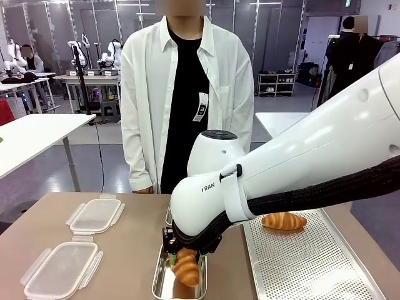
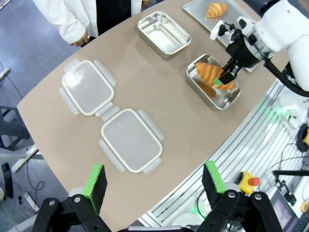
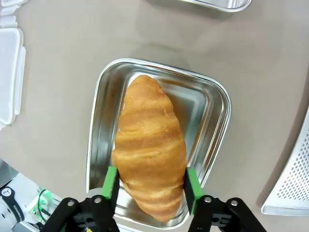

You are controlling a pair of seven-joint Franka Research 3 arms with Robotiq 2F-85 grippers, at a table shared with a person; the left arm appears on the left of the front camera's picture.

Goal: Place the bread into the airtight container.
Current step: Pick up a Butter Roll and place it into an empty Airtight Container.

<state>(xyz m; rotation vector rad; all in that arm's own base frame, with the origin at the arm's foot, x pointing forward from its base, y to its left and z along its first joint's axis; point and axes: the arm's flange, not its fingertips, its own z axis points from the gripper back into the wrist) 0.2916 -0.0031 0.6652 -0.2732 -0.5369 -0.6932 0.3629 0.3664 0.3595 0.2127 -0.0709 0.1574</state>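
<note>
A golden croissant (image 3: 150,145) hangs just above a steel container (image 3: 212,104), with my right gripper (image 3: 149,182) shut on its near end. The front view shows the same croissant (image 1: 187,267) over that container (image 1: 161,281) near the table's front edge; the left wrist view has the croissant (image 2: 210,72) and my right gripper (image 2: 224,77) there too. A second croissant (image 1: 284,220) lies on the perforated tray (image 1: 312,262). My left gripper (image 2: 154,181) is open, high above the table, holding nothing.
A second, empty steel container (image 2: 163,33) stands farther back. Two clear lids (image 1: 95,215) (image 1: 60,267) lie on the table's left side. A person in a white shirt (image 1: 181,94) stands at the far edge, with a hand (image 2: 79,37) by the table.
</note>
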